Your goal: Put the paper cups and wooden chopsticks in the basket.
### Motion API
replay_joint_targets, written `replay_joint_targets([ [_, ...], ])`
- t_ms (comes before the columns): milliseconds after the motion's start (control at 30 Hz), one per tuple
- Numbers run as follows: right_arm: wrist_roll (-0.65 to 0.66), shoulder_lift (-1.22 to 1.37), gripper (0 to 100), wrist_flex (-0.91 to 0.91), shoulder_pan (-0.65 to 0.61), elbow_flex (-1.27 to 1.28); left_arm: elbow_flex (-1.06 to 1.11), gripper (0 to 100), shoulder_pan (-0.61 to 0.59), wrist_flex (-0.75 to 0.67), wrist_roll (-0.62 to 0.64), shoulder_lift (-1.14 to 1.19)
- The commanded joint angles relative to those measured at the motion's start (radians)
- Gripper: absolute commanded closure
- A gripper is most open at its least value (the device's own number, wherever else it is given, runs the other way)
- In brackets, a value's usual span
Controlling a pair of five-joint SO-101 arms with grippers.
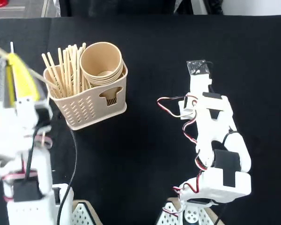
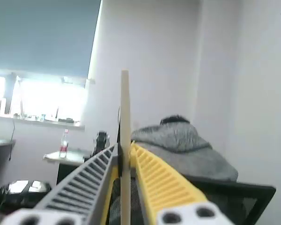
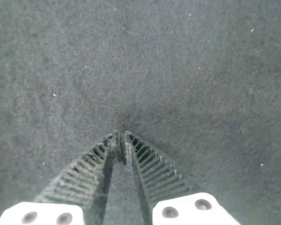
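Chopstick [image 2: 125, 103], slim wood, clamped in ribbed left gripper [image 2: 124, 151]; right gripper [image 3: 120, 138] closed, empty, over black cloth [image 3: 187, 65].

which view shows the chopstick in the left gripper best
The left wrist view: the chopstick stands clamped in the left gripper. The high view catches it as a pale stick beside the basket. The right wrist view faces the black table.

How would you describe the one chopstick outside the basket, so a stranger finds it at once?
On the black table stands a beige basket holding paper cups and a bundle of chopsticks. Beside it, the left gripper clamps the single chopstick. It alone is outside the basket.
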Motion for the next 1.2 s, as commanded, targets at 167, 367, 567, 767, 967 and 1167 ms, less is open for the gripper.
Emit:
replay_joint_targets([
  [167, 0.009, -0.012, 98.5, -0.009, 0.008, -0.005, -0.054, 97, 0.018, 0.000, 0.011, 0.161],
  [367, 0.009, -0.012, 98.5, -0.009, 0.008, -0.005, -0.035, 89, 0.016, 0.144, -0.038, 0.178],
  [567, 0.009, -0.012, 98.5, -0.009, 0.008, -0.005, -0.323, 81, -0.012, 0.497, 0.011, 0.324],
  [767, 0.009, -0.012, 98.5, -0.008, 0.008, -0.005, -0.670, 81, -0.130, 0.806, 0.009, 0.611],
  [967, 0.009, -0.012, 98.5, -0.008, 0.008, -0.005, -0.909, 82, -0.363, 1.053, -0.135, 0.970],
  [1167, 0.009, -0.012, 98.5, -0.009, 0.008, -0.005, -1.063, 82, -0.542, 1.128, -0.371, 1.344],
])
